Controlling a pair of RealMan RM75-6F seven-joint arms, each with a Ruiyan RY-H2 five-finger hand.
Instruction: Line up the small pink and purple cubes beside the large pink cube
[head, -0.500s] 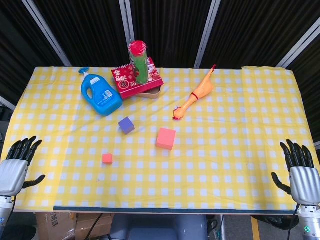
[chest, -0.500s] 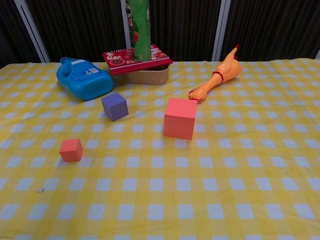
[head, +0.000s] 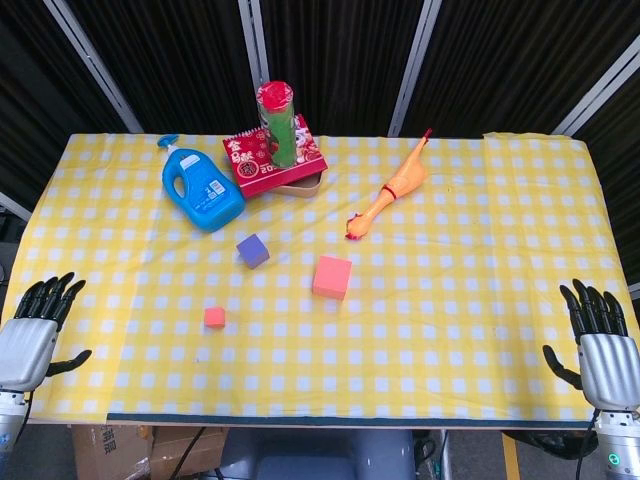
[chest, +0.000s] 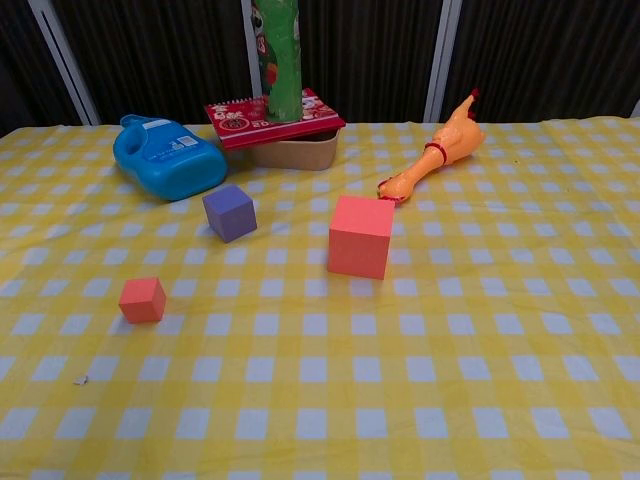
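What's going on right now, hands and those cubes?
Left hand and right hand open, at table edges. Small pink cube and purple cube apart, left of large pink cube, untouched. Nothing between them.

Label on blue detergent bottle (chest: 170, 157) too small to read, print on red calendar illegible, green canister (chest: 280, 62) markings unreadable

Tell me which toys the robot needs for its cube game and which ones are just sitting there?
Needed:
large pink foam cube
small pink foam cube
small purple foam cube

Just sitting there:
blue plastic detergent bottle
yellow rubber chicken
red patterned calendar
green cylinder can with red lid, standing on the calendar
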